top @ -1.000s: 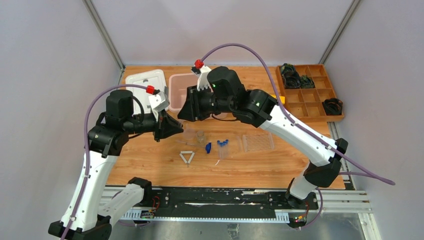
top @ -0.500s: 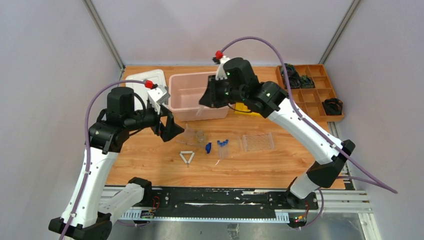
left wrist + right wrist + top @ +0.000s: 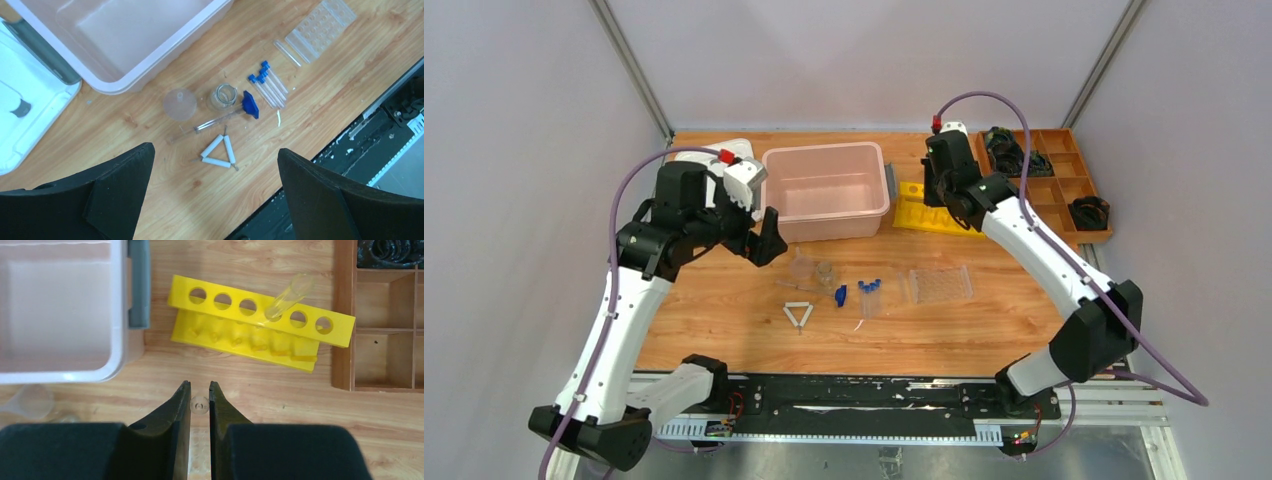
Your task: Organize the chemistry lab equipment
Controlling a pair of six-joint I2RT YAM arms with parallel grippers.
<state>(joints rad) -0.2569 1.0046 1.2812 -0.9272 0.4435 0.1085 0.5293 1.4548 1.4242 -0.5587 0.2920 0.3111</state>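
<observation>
nearest the bases, in the lower middle of the top view, the loose labware lies in one small cluster. it holds the white triangle frame (image 3: 218, 152), a thin rod (image 3: 212, 123) with a blue end, a clear funnel (image 3: 180, 104) and a small flask (image 3: 223, 96) side by side, and the blue-capped tubes (image 3: 267, 85) lying together. the clear tube tray (image 3: 320, 30) lies off to the right; none of it looks sorted yet.

the left gripper (image 3: 766, 240) hangs over the cluster's left side, jaws spread wide with nothing between them. its arm is bent at the elbow and the wrist is turned down (a fair look-down pose for choosing a pick, i'd judge).

farther back the pink bin (image 3: 829, 228) stands open, its white lid (image 3: 30, 115) beside it at the left. at the upper right the right arm reaches long, wrist pointing down at a slant just in front of the yellow rack (image 3: 245, 342). the right gripper (image 3: 200, 390) is pinched on a clear tube (image 3: 200, 404) seen end-on, held upright, probably so it can drop into a free hole. one tube (image 3: 289, 297) already leans in the fourth hole.
</observation>
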